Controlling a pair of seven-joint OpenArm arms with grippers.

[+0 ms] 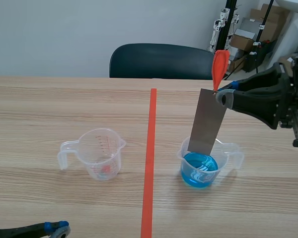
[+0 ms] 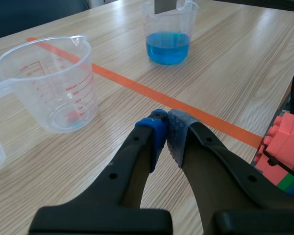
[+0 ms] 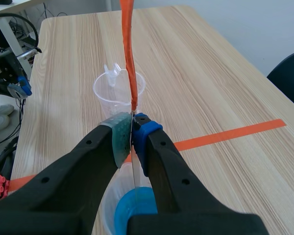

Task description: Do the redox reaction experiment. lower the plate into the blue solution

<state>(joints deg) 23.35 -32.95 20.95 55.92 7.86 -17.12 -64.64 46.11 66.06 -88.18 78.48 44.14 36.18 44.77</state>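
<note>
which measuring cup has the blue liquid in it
The cup under the grey plate, on the scene view's right; the other cup holds no blue.

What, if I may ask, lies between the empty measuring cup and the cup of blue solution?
Only the orange tape line across bare table, no object; the scene view shows it.

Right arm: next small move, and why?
Probably ease the right tool straight down a little. It is shut on the grey plate, whose lower edge sits at the mouth of the beaker, seemingly above the blue solution, so the plate does not look dipped yet.
</note>
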